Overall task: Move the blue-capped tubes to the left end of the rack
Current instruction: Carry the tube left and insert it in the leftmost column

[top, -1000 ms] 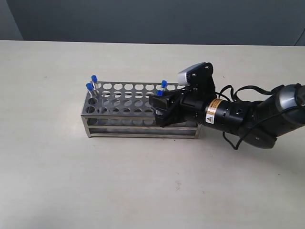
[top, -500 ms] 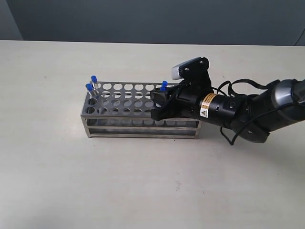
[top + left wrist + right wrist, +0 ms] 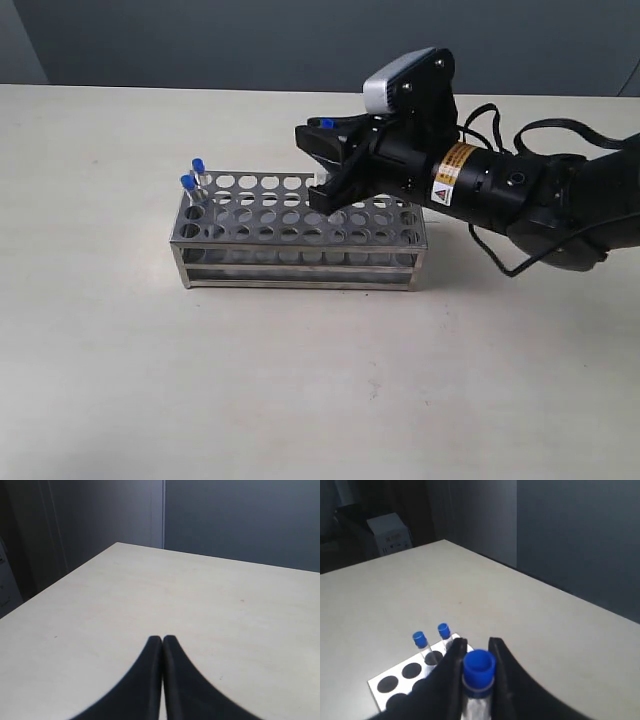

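The silvery rack (image 3: 300, 268) lies lengthwise mid-table. Two blue-capped tubes (image 3: 198, 166) (image 3: 187, 183) stand upright in holes at its left end. My right gripper (image 3: 312, 135) hovers above the rack's right half, shut on a third blue-capped tube (image 3: 326, 123) held clear of the holes. In the right wrist view that tube (image 3: 479, 667) sits between the black fingers (image 3: 455, 665), with the two standing tubes (image 3: 420, 640) (image 3: 443, 630) and the rack's top plate (image 3: 399, 677) beyond. I cannot see a fourth tube. My left gripper (image 3: 162, 639) is shut and empty over bare table.
The beige table (image 3: 300, 400) spreads around the rack on all sides. A dark wall (image 3: 200, 40) runs behind the table's far edge. My right arm's black body and cables (image 3: 520, 190) lie to the right of the rack.
My right gripper has risen from the rack's right part and drawn a blue-capped tube up out of its hole. The two tubes at the left end have not moved.
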Motion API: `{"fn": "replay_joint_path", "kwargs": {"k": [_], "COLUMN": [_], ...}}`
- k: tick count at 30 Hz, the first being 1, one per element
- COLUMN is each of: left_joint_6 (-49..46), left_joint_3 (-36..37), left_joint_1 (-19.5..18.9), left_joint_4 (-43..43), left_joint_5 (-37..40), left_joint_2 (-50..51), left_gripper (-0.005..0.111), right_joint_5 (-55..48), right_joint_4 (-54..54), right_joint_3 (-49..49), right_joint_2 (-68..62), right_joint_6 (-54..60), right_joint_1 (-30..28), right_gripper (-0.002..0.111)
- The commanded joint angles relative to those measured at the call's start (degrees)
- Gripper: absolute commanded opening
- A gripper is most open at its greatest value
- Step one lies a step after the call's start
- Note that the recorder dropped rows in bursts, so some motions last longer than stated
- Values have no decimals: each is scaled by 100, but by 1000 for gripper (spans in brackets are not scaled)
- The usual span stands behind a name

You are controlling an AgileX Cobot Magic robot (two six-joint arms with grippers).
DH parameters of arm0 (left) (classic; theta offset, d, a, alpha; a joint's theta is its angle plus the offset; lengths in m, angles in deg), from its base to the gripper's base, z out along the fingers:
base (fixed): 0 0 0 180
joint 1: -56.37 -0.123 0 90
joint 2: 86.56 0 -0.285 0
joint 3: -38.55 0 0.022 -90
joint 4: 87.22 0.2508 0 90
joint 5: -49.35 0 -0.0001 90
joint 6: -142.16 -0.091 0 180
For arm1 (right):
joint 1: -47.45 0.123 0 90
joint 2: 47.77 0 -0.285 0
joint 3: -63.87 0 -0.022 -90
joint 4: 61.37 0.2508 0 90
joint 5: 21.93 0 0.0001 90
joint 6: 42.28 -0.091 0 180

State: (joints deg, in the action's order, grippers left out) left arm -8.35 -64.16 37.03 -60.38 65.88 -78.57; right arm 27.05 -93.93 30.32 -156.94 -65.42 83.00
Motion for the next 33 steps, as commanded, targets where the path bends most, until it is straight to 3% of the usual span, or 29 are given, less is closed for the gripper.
{"fn": "replay_joint_path", "kwargs": {"k": [1,9,19,24,33], "left_joint_6": [10,10,10,10,10], "left_joint_3": [-8,-8,-8,-8,-8], "left_joint_1": [-7,-7,-7,-7,-7], "left_joint_4": [-23,-23,-23,-23,1], "left_joint_5": [15,15,15,15,3], "left_joint_2": [-20,-20,-20,-20,-20], "left_gripper": [1,1,1,1,1], "right_joint_5": [68,-273,-743,-1264,-1117], "right_joint_4": [-42,-502,-704,-682,-680], "right_joint_3": [5,678,2169,2609,2862], "right_joint_2": [162,174,-1016,-1457,-1897], "right_joint_6": [65,-110,-110,-84,-84], "right_joint_1": [-9,133,1370,1380,1380], "right_gripper": [-1,-1,-1,-1,-1]}}
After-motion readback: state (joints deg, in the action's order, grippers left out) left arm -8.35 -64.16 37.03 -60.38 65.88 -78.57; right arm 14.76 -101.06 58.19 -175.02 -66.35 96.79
